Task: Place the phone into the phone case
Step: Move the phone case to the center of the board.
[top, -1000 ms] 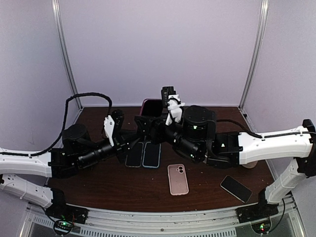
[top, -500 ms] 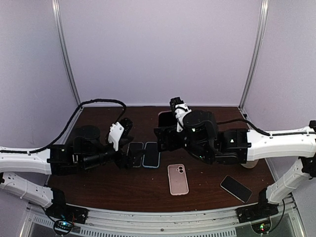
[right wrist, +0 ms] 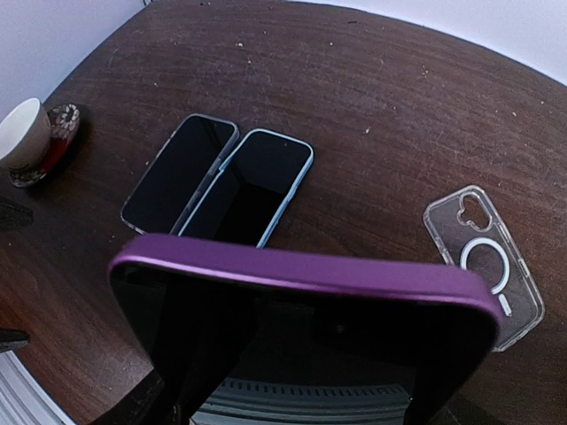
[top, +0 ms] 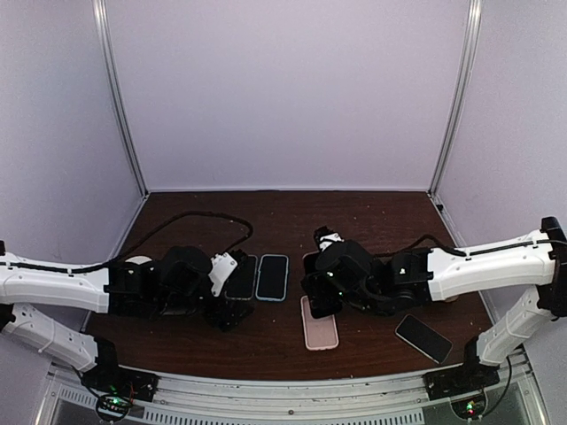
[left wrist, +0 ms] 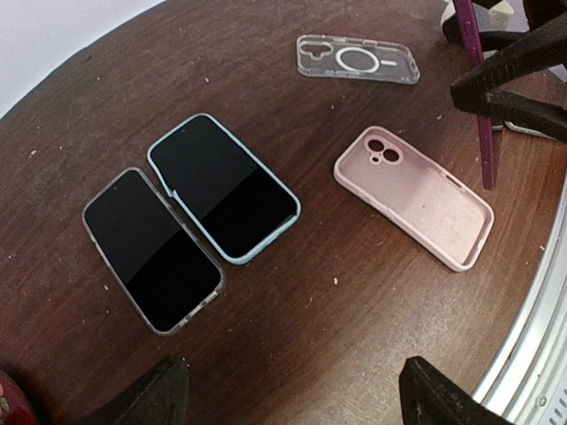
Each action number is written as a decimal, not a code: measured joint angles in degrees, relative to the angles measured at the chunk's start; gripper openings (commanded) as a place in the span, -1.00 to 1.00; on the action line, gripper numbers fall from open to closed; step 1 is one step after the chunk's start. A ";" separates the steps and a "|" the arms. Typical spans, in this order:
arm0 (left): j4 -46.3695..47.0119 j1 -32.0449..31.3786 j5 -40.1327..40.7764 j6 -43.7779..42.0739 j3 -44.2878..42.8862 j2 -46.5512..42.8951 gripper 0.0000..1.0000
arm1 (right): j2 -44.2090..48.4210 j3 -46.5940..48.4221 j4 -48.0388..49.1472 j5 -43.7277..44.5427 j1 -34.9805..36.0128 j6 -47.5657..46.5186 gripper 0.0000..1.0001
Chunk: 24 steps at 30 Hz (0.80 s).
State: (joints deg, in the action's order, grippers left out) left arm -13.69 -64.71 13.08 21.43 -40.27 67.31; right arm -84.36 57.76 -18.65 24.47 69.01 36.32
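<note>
My right gripper [right wrist: 301, 390] is shut on a phone in a purple case [right wrist: 301, 274], gripping it across its width and holding it on edge above the table. The left wrist view shows that purple case [left wrist: 478, 106] edge-on at the upper right. An empty pink phone case [top: 320, 332] lies open side up just below the right gripper [top: 312, 292]. An empty clear case [right wrist: 483, 257] lies flat farther back. A bare black phone [top: 423, 337] lies at the front right. My left gripper [top: 232, 312] hangs low over bare table, open and holding nothing [left wrist: 297, 403].
Two cased phones lie side by side screen up at mid-table, one in a grey-clear case [top: 241, 276] and one in a light blue case [top: 272, 277]. A white cup on a red saucer [right wrist: 22, 133] stands at the left. The table's metal front rail [top: 292, 394] runs below.
The left gripper has opened, let go near the purple-cased phone and dropped down to the left front. The right arm has lowered the purple-cased phone from high at the back towards the pink case.
</note>
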 measured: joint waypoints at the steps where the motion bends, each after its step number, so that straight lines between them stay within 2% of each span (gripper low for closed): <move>1: -0.04 0.00 -0.37 0.02 0.24 0.37 0.72 | -0.42 -0.02 -0.35 -0.28 -0.07 0.39 -0.54; 4: -0.13 0.00 -2.01 -0.42 0.55 2.29 0.58 | -2.29 0.20 -1.40 -1.16 -0.42 1.90 -0.56; 8: 0.81 0.00 -6.23 -2.86 0.52 6.56 0.23 | -4.70 1.29 -3.96 -1.88 -0.70 4.07 -0.57; 13: 3.04 0.00 -12.55 -5.97 -1.07 16.33 -0.08 | -4.68 1.22 -7.65 -1.92 -0.92 7.89 -0.57; 18: 3.52 -0.42 -17.31 -9.16 -7.89 26.95 -0.18 | -1.29 -1.97 -9.90 -2.19 -2.54 11.76 -0.56; 24: 3.58 -2.19 -19.82 -11.67 -16.20 35.19 -0.25 | 6.27 -8.79 -12.48 -2.64 -4.09 15.02 -0.56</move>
State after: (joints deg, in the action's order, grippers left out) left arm -10.11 -66.89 -6.74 9.76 -56.47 102.50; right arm -78.08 48.97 -31.14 21.82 64.93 51.33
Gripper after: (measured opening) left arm 0.385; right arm 0.742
